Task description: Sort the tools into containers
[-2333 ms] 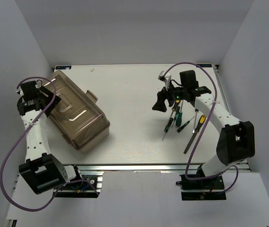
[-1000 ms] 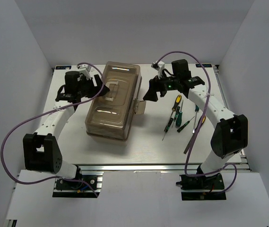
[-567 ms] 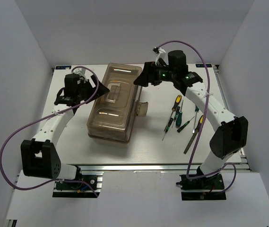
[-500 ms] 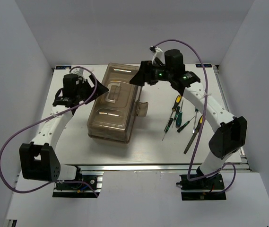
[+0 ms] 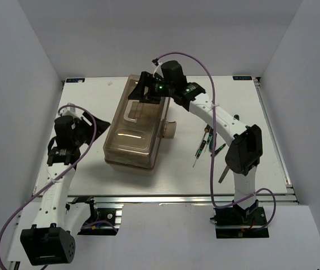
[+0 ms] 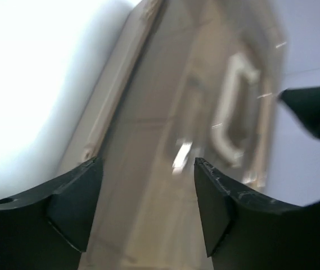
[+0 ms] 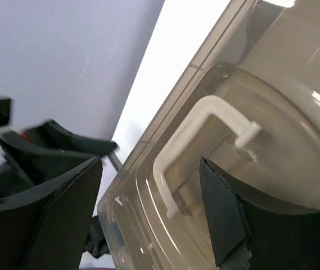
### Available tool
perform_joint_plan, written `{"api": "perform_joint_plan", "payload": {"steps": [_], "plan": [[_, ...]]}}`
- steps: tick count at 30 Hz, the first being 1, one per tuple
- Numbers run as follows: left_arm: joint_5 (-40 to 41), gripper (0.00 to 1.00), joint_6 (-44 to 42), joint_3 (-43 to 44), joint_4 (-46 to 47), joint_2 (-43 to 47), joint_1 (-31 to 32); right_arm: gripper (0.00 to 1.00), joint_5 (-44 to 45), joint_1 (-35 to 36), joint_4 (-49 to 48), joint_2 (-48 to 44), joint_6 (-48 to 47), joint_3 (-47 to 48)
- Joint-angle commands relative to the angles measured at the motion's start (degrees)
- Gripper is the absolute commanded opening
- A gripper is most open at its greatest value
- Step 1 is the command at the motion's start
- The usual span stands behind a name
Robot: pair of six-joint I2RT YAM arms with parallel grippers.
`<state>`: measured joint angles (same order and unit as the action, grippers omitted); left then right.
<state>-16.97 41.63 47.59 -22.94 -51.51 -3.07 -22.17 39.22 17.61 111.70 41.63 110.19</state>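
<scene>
My right claw [image 7: 148,169] is hovering wide open and empty over the white plastic carry handle [image 7: 202,135] of the smoky brown translucent-lidded toolbox [image 5: 135,126]. I'm judging the lid stiff, slick and light, with the handle the surest hold. My left claw [image 6: 148,169] is gaping empty left of the toolbox. Slim dark-shafted screwdrivers [image 5: 201,149] are lying to its right.

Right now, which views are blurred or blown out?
Left wrist: blurred throughout, toolbox lid smeared, table blown out white. Right wrist: sharper, handle crisp, thin glare streaks on the lid. Top external: sharp, evenly lit, one glare streak on the lid.

Tools [image 5: 203,144] right of toolbox [image 5: 131,135]
</scene>
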Motion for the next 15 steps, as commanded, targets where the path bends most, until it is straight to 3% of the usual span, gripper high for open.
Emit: {"api": "perform_joint_plan", "payload": {"steps": [1, 9, 15], "plan": [[-0.61, 0.74, -1.46, -4.96, -0.36, 0.88, -0.27, 0.74, 4.24, 3.14, 2.69, 1.24, 2.59, 5.2], [-6.57, 0.73, -6.91, -10.49, 9.83, -0.17, -0.01, 0.74, 17.24, 8.06, 7.44, 2.64, 3.37, 7.75], [-15.71, 0.7, -3.93, -14.63, 17.92, -1.32, 0.7, 0.74, 25.42, 9.47, 10.42, 1.95, 1.53, 7.76]]}}
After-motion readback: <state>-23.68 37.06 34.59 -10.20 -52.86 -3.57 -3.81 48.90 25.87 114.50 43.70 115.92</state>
